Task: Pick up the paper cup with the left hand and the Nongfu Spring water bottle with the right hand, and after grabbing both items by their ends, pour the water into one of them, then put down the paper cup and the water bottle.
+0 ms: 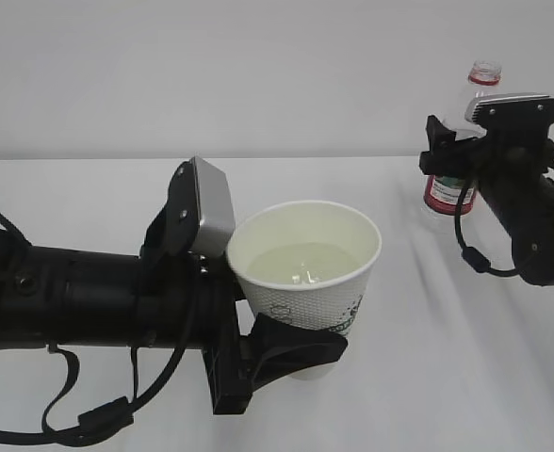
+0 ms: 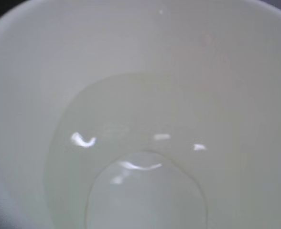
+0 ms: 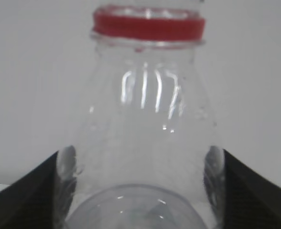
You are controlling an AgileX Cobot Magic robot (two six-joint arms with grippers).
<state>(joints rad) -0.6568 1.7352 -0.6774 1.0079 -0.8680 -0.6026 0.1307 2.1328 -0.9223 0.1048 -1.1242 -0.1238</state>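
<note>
The left hand (image 1: 98,311) reaches in from the left of the exterior view, and its end effector (image 1: 291,344) is closed around the lower part of the paper cup (image 1: 305,268). A black finger (image 1: 301,350) wraps across the front of the cup near its base. The cup stands upright in that grip, its rolled rim just beside the grey plate on the wrist. Whether its base touches the white tabletop (image 1: 428,358) cannot be told. Inside the cup lies the water (image 1: 296,264), a shallow pale pool with small glints; the left wrist view looks straight down into the cup (image 2: 35,71) and shows the same pool (image 2: 131,157) over the round bottom.

At the far right, the right hand (image 1: 527,212) holds its end effector (image 1: 451,160) at the Nongfu Spring water bottle (image 1: 480,85), which stands upright with its red neck ring and open mouth above the arm and its red label showing below. In the right wrist view the clear ribbed bottle (image 3: 147,119) sits squarely between the two black fingers (image 3: 30,195), which are wide open: the end effector does not grip the bottle. Bottle and cup are well apart.
</note>
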